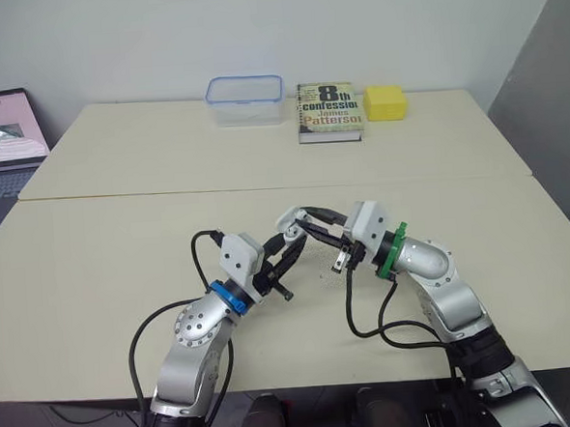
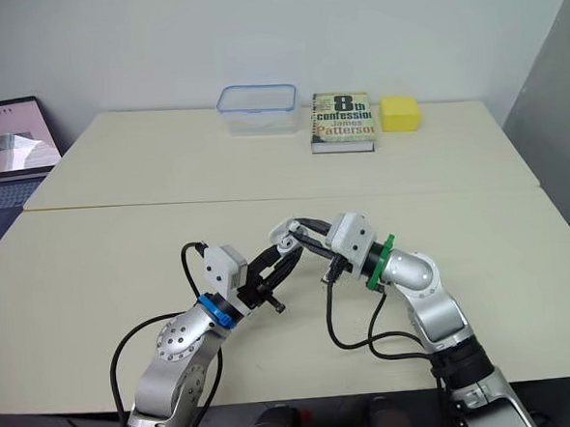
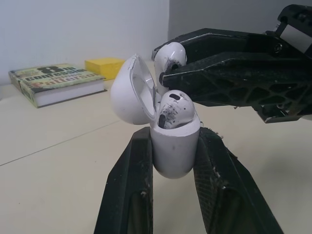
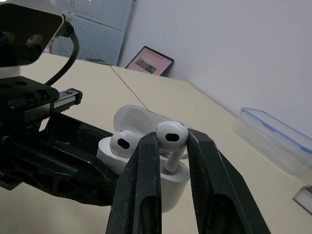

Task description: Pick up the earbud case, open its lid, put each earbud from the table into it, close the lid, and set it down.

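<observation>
Here the left end effector (image 1: pixel 286 236) is clamped on the body of the white earbud case (image 3: pixel 174 153), held upright above the near counter (image 1: pixel 122 243) with its lid swung open. One earbud (image 3: pixel 171 109) sits in the case. The right end effector (image 4: pixel 171 146) pinches the second earbud (image 3: pixel 169 56) just over the free socket, stem pointing down at the case's top. From the case, a James Patterson book (image 1: pixel 329 111) lies at 12 o'clock, a clear plastic container (image 1: pixel 246 100) at 11, a yellow sponge (image 1: pixel 386 102) at 1, and a laptop (image 1: pixel 5 143) at 10.
</observation>
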### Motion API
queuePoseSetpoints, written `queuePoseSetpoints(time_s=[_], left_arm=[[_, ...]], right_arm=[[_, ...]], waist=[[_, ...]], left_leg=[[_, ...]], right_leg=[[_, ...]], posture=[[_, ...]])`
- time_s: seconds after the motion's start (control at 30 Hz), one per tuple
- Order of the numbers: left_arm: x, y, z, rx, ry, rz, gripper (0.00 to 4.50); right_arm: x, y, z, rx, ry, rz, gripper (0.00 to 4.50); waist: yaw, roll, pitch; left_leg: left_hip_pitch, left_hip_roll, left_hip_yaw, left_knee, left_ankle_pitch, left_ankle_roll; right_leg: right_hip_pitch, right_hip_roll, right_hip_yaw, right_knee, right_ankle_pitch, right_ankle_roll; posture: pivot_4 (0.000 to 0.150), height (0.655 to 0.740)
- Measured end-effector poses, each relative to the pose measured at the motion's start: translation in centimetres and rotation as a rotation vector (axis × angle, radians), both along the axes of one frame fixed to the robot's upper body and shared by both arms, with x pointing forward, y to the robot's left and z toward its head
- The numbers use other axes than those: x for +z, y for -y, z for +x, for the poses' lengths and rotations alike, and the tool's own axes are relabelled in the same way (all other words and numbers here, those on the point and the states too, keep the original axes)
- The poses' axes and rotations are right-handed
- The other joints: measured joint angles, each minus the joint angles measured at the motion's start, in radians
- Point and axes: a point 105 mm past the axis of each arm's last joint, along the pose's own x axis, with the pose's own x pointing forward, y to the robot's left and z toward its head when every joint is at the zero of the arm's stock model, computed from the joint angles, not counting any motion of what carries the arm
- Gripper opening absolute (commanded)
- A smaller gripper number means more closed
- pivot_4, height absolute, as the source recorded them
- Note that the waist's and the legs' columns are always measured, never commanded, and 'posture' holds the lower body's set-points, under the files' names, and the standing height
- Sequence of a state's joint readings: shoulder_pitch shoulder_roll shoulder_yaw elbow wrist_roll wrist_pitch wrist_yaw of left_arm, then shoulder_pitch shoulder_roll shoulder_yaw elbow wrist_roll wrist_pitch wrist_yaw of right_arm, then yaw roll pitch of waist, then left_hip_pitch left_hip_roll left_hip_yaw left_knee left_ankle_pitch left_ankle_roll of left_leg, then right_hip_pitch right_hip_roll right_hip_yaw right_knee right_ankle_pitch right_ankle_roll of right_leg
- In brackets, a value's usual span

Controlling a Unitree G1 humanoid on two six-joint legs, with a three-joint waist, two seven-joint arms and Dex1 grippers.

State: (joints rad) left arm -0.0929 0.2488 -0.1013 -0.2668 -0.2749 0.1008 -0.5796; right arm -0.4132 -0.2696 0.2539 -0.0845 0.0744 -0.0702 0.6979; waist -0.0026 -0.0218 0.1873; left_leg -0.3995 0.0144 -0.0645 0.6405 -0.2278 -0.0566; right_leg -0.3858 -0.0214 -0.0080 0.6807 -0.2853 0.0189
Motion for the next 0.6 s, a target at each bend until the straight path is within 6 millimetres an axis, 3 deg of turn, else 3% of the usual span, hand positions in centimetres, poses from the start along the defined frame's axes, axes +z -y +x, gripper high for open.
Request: queuePoseSetpoints(time_s=[0.17,0.5,0.6], left_arm=[[-0.3,0.0,0.0,0.0,-0.011,0.004,0.75],[-0.3,-0.1,0.1,0.004,-0.01,0.004,0.75],[-0.2,0.1,0.0,-0.003,-0.005,0.0,0.75]], right_arm=[[-0.4,0.1,0.1,0.002,-0.034,-0.014,0.39],[-0.3,0.6,-0.1,0.019,-0.069,-0.038,3.89],[0.0,1.3,-0.3,0.024,-0.075,-0.057,3.93]], waist=[[0.0,0.0,0.0],[0.0,0.0,0.0],[0.002,0.0,0.0]], left_leg=[[0.0,0.0,0.0,0.0,0.0,0.0],[0.0,0.0,0.0,0.0,0.0,0.0],[0.0,0.0,0.0,0.0,0.0,0.0]], right_leg=[[0.0,0.0,0.0,0.0,0.0,0.0],[0.0,0.0,0.0,0.0,0.0,0.0],[0.0,0.0,0.0,0.0,0.0,0.0]], posture=[[0.15,0.7278],[0.15,0.7278],[0.15,0.7278]])
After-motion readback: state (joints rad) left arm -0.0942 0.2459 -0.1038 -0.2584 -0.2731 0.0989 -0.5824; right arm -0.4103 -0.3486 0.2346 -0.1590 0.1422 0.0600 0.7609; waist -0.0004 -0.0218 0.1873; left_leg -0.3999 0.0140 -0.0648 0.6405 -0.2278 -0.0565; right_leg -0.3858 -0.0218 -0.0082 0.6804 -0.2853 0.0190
